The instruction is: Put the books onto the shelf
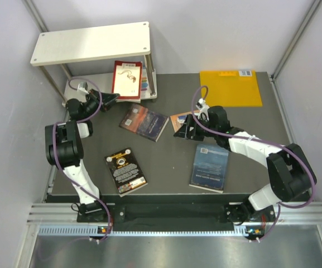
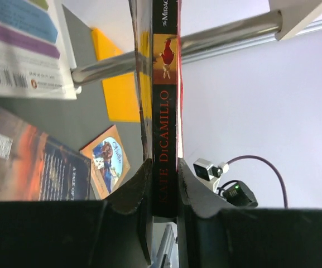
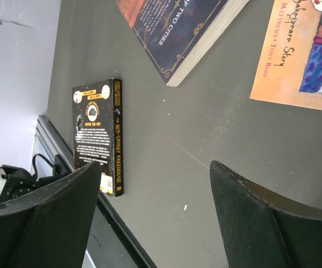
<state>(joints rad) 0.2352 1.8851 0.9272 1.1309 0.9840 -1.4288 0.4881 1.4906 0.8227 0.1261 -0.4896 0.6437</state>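
Note:
My left gripper is shut on the lower spine of the red-and-white book. It holds the book roughly level at the shelf's lower board, under the top board. The dark book with reddish glow, the black-and-gold book and the dark blue book lie flat on the table. My right gripper is open over bare table, right beside the orange-brown book.
A plain orange-yellow sheet lies at the back right. A white cover with coloured stripes and a barcode sits on the lower board next to the held book. A metal shelf leg runs close behind it.

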